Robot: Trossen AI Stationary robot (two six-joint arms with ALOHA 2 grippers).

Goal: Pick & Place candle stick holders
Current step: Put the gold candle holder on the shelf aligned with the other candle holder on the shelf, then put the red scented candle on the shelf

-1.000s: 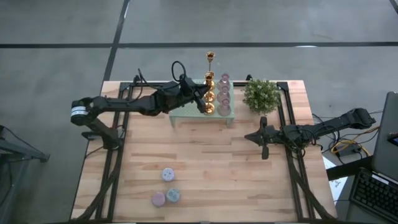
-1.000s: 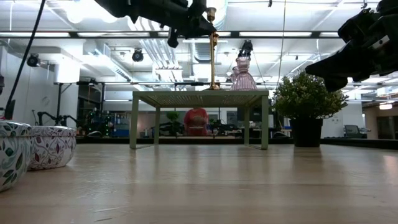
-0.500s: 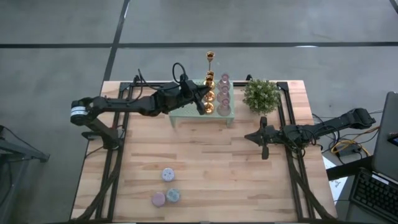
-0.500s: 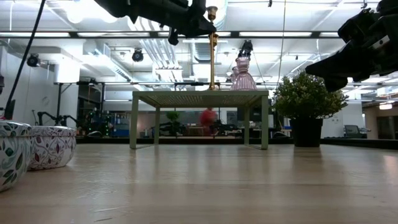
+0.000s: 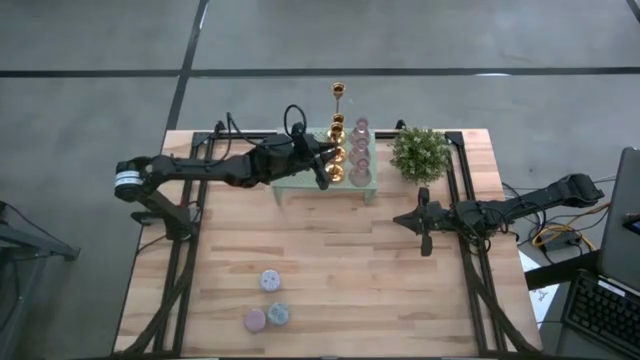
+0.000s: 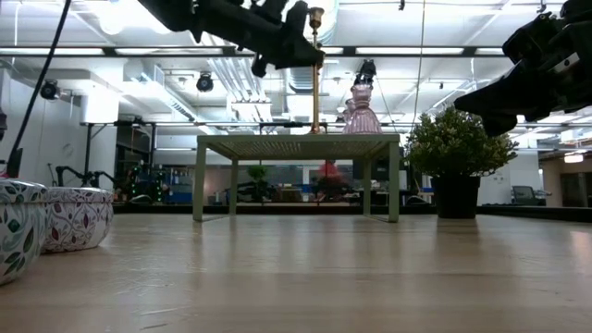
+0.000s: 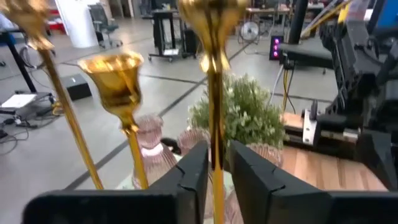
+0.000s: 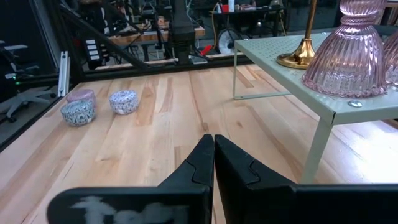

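Left tool (image 7: pixel 214 163) has crept slightly back along the green stand (image 5: pixel 300 178) since a second ago, fingers now opening around a gold candle holder's (image 7: pixel 212 93) thin stem, at 12 o'clock on the bench (image 5: pixel 330 270). Grasp looks released; pulling back comes next.

Count: gold holders, three in a row; pink glass (image 5: pixel 360 152), three; three squat round ones (image 5: pixel 268 303) at 7 o'clock; one plant (image 5: pixel 420 152).

Right tool (image 5: pixel 424 229), fingers clenched on nothing, waits at 3 o'clock.
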